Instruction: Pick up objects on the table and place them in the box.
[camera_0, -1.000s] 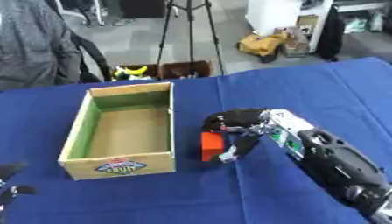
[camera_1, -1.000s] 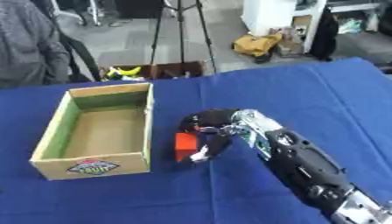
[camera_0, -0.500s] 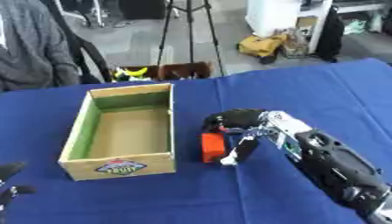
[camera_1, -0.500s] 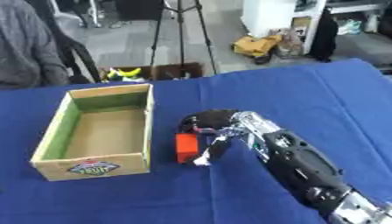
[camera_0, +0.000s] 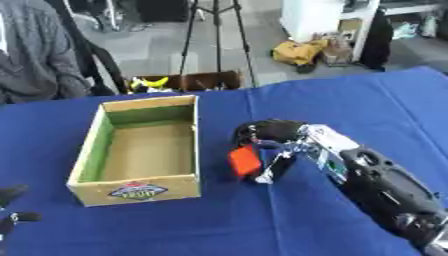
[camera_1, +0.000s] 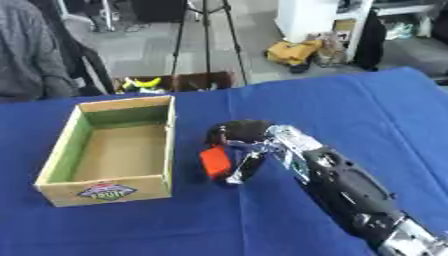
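Our right hand (camera_0: 267, 137) curls its fingers round a small orange-red block (camera_0: 244, 161), just beside the open cardboard box (camera_0: 140, 178).

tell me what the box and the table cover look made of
Box: likely cardboard, matte tan walls with thin flat edges, green inner side, printed label in front. Table cover: looks like blue cloth, dull, with soft creases.

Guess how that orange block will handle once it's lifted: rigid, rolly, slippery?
The orange block probably stays rigid: its flat faces and straight edges hold shape inside the right hand. It is unlikely to roll, having no rounded side. It looks small beside the box, so probably light; slipperiness cannot be judged.
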